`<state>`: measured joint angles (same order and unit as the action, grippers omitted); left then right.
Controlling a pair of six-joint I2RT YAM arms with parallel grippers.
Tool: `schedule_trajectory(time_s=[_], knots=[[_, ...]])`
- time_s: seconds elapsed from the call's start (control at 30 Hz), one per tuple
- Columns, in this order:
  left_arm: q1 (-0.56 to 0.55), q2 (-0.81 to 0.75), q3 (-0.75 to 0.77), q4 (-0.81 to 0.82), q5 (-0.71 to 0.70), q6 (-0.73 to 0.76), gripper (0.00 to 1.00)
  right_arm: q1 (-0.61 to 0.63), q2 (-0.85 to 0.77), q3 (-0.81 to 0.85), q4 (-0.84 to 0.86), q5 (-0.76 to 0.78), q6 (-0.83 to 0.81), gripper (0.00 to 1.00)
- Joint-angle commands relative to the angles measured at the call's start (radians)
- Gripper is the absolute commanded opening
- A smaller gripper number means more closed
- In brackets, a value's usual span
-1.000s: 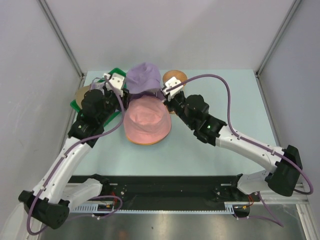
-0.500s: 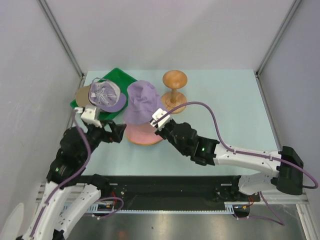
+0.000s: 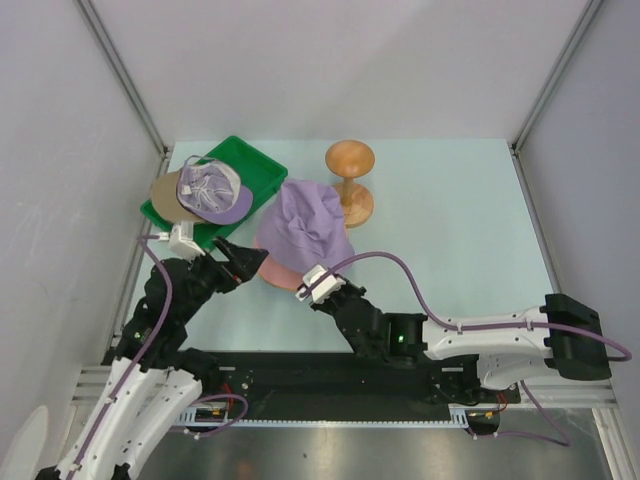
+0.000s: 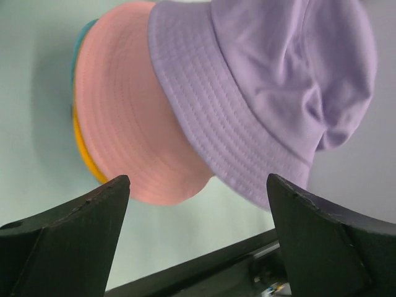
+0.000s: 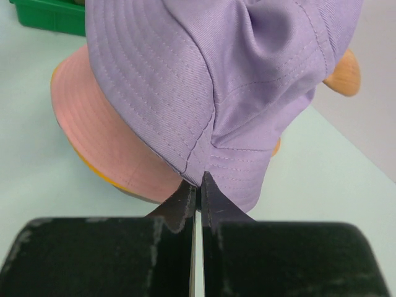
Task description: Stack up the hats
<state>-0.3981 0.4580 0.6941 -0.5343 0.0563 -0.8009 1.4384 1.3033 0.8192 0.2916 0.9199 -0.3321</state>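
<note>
My right claw (image 5: 198,180) is pinching the lavender hat (image 3: 312,222) at its brim | my left claw (image 4: 198,180) is gaping wide, empty | hat is sitting crooked atop pink hat (image 4: 124,124) on desk (image 3: 450,220) | light, floppy cloth; I am judging the stitched brim the firmest hold.

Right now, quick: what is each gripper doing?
Left gripper: open, holding nothing.
Right gripper: closed on the brim of the lavender cloth bucket hat.
</note>
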Motion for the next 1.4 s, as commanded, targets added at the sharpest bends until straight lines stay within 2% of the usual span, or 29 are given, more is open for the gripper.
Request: schedule_trajectory(time_s=[0.0, 0.17, 0.3, 0.43, 0.53, 0.67, 0.9, 1.0, 1.03, 1.1, 1.17, 1.27, 1.37], knots=[[0.062, -0.039, -0.112, 0.258, 0.075, -0.202, 0.94, 0.027, 0.004, -0.009, 0.05, 0.109, 0.061, 0.0], [0.169, -0.081, -0.269, 0.477, 0.224, -0.33, 0.81, 0.037, 0.022, -0.002, 0.057, 0.125, 0.064, 0.0], [0.22, 0.02, -0.269, 0.558, 0.299, -0.302, 0.8, 0.04, 0.036, 0.0, 0.058, 0.126, 0.073, 0.0], [0.223, 0.086, -0.269, 0.637, 0.315, -0.301, 0.77, 0.042, 0.05, 0.009, 0.058, 0.131, 0.076, 0.0], [0.229, 0.105, -0.272, 0.672, 0.324, -0.304, 0.68, 0.042, 0.062, 0.018, 0.052, 0.134, 0.079, 0.0], [0.231, 0.102, -0.289, 0.671, 0.318, -0.307, 0.46, 0.042, 0.079, 0.031, 0.046, 0.134, 0.087, 0.0], [0.234, 0.114, -0.344, 0.76, 0.323, -0.34, 0.37, 0.043, 0.088, 0.041, 0.017, 0.119, 0.113, 0.0], [0.235, 0.122, -0.35, 0.76, 0.312, -0.33, 0.24, 0.042, 0.088, 0.043, 0.012, 0.119, 0.119, 0.01], [0.235, 0.123, -0.354, 0.758, 0.31, -0.325, 0.13, 0.043, 0.088, 0.043, 0.009, 0.116, 0.12, 0.03], [0.237, 0.128, -0.352, 0.74, 0.303, -0.308, 0.04, 0.042, 0.091, 0.049, -0.015, 0.119, 0.137, 0.35], [0.243, 0.134, -0.343, 0.683, 0.292, -0.284, 0.0, 0.043, 0.091, 0.063, -0.049, 0.129, 0.165, 0.75], [0.251, 0.136, -0.337, 0.622, 0.275, -0.218, 0.0, 0.051, 0.061, 0.078, -0.172, 0.131, 0.243, 0.88], [0.257, 0.136, -0.338, 0.565, 0.257, -0.17, 0.0, 0.057, -0.028, 0.083, -0.365, 0.097, 0.385, 0.92]])
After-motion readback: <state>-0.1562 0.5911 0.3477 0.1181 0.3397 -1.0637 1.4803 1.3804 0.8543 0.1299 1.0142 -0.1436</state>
